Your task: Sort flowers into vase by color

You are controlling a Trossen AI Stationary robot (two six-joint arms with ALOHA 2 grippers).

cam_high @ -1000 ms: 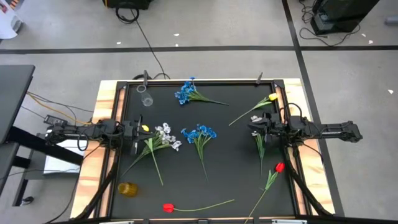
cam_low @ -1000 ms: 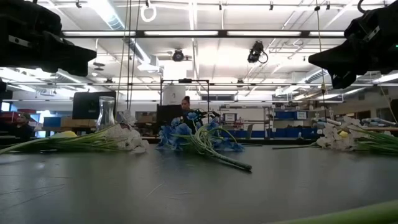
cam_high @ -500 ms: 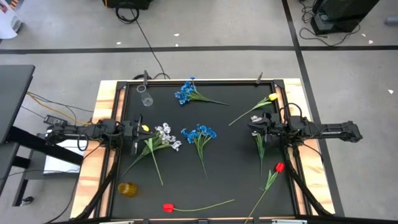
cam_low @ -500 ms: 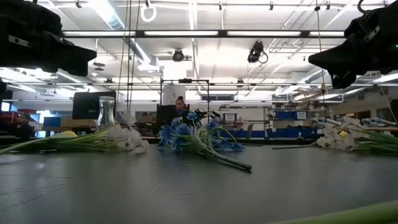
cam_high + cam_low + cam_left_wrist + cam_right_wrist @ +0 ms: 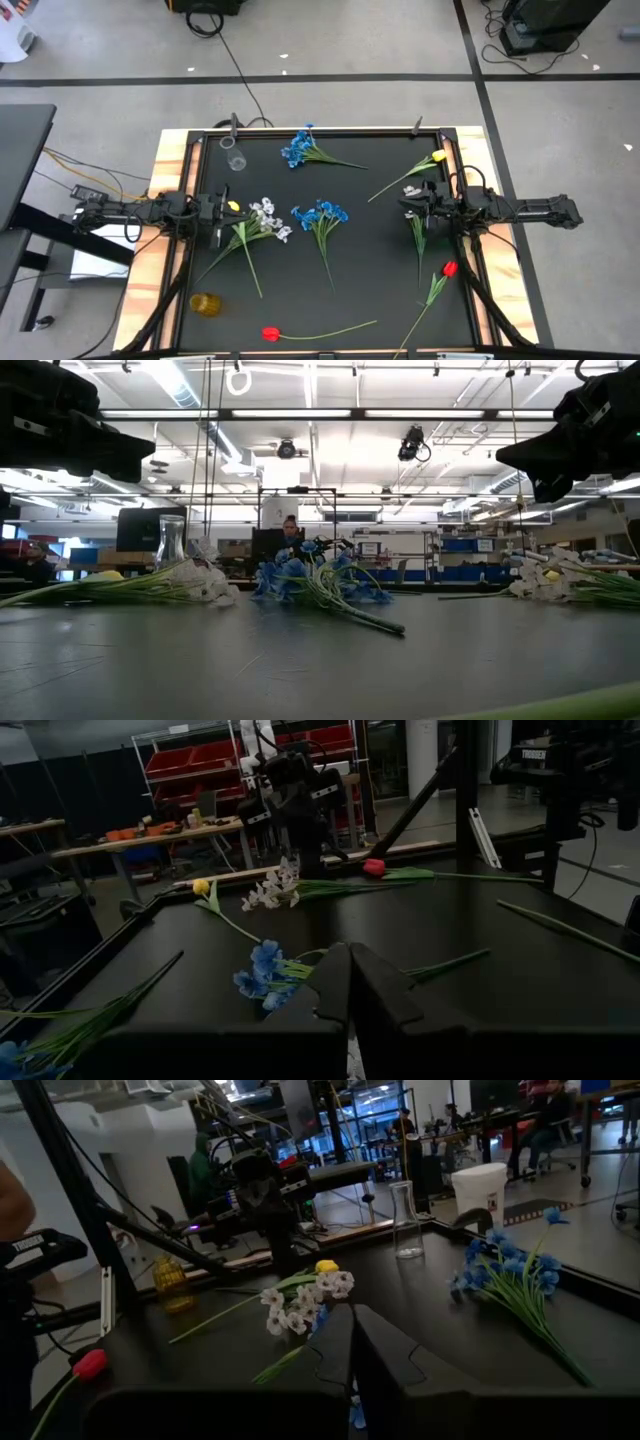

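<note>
Flowers lie flat on the black table. In the high view there is a blue cluster (image 5: 298,148) near the far edge, a second blue cluster (image 5: 320,214) mid-table, a white cluster (image 5: 266,218) and a yellow tulip (image 5: 233,206) beside my left gripper (image 5: 224,220). Another yellow tulip (image 5: 438,157), a white-blossomed stem (image 5: 418,235) and a red tulip (image 5: 449,268) lie near my right gripper (image 5: 406,205). A second red tulip (image 5: 269,333) lies by the near edge. Both grippers hover above the table, shut and empty, as the fingers in the left wrist view (image 5: 350,990) and right wrist view (image 5: 352,1345) show.
A clear glass vase (image 5: 234,158) stands upright at the far left corner, and an amber vase (image 5: 204,303) stands near the left near corner. A wooden frame (image 5: 165,200) rims the table. Cables and a dark desk lie on the floor to the left. A person sits far behind the table (image 5: 290,525).
</note>
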